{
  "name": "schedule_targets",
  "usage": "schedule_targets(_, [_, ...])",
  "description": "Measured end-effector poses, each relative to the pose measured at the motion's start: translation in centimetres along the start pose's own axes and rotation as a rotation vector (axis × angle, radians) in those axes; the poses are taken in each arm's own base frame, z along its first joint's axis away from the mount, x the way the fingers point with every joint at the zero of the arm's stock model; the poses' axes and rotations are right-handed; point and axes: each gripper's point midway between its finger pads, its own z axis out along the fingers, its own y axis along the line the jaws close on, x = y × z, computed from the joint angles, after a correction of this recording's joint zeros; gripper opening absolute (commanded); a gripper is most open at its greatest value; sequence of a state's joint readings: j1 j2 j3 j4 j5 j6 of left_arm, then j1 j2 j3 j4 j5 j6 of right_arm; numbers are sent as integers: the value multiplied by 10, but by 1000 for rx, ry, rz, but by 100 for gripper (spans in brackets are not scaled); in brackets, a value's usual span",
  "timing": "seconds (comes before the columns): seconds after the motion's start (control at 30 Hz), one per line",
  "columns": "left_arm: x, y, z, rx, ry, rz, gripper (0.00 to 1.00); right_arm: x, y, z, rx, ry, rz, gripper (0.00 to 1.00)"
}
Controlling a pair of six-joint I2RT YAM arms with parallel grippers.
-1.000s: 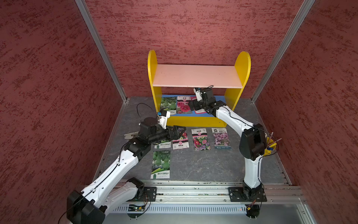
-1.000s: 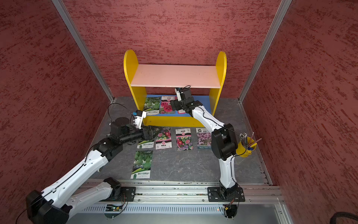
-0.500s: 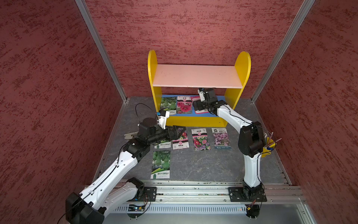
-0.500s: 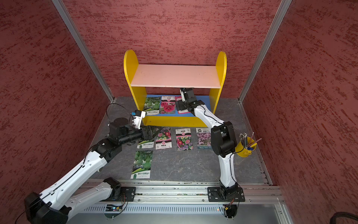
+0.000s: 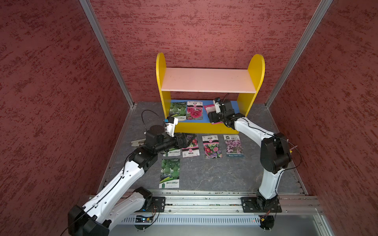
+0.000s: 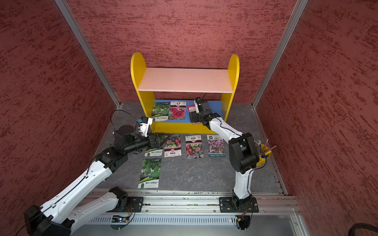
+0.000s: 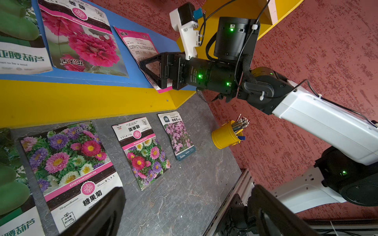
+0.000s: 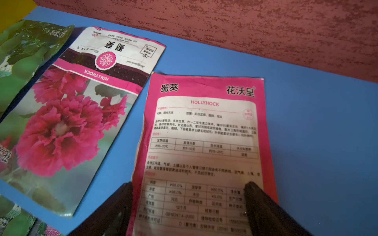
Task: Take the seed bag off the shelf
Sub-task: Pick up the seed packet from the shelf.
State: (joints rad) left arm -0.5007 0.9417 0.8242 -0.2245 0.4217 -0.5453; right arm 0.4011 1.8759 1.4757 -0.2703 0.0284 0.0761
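Pink, with its printed text side up, the seed bag (image 5: 208,108) lies flat on the blue lower board (image 5: 235,104) of the shelf (image 5: 208,80) in both top views. It sits right of a hollyhock packet (image 5: 194,110) and a gourd packet (image 5: 177,109). The right end effector (image 5: 213,118) reaches in under the pale pink upper board and sits over the bag's near end, which pokes past the board's front edge. The left end effector (image 5: 187,140) hangs high over the grey counter (image 5: 204,173) in front of the shelf, above a row of flower packets (image 5: 211,146). In a top view the seed bag (image 6: 191,108), the right end effector (image 6: 194,118) and a yellow cup (image 6: 263,157) of sticks behind the right arm also show.

From the left wrist, the right end effector (image 7: 152,71) has its jaws apart, straddling the near end of the seed bag (image 7: 139,45). The bag rests on the blue lower board (image 7: 163,40) with one corner overhanging the front. The left arm's own dark fingers (image 7: 102,212) stand wide apart with nothing between them.

From the right wrist, the seed bag (image 8: 204,132) fills the middle, headed HOLLYHOCK. The right end effector (image 8: 188,183) is spread. One of its fingers (image 8: 122,204) lies just beside the bag's long edge on the board, and the other overlaps the bag near its opposite edge. It is not clamped on the bag.
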Motion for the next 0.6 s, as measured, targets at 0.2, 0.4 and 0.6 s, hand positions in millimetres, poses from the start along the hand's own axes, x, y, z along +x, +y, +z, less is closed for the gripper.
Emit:
schedule_targets(0.2, [3,1,1,1,6,-4,100,12,-3,-20,4,1,52,88])
schedule_targets(0.4, [3,1,1,1,5,-4,100,0,-1,-36,-3,-36,70,91])
schedule_targets(0.6, [3,1,1,1,4,-3,100,-28,2,-81,-23,-128,81,91])
